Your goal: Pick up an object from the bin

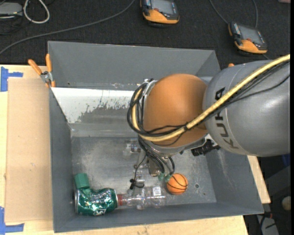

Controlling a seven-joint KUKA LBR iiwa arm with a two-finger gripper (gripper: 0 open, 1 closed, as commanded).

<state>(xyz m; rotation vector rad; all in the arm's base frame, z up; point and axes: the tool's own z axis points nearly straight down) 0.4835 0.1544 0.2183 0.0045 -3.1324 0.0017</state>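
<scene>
Down near the middle of the floor of the grey metal bin, the fingers hang under the arm's rounded orange cover; that cover and a loop of black and yellow cable hide much of them, so I cannot tell whether they are parted or closed, and nothing can be seen held between them.

Nearest them are 2 things; a small orange basketball with dark seams lies just beside them at about 4 o'clock, on the bin floor, and a clear plastic bottle lies on its side just below them at 6 o'clock, along the bin's near wall. Whether the fingers touch either one cannot be made out.

At 7 o'clock in the bin a crushed green can lies on its side, end to end with the bottle and seemingly touching it; a small green block sits right against the can at its 11 o'clock. A small clear scrap rests near the middle of the floor, at 11 o'clock from the fingers and apart from the rest.
</scene>
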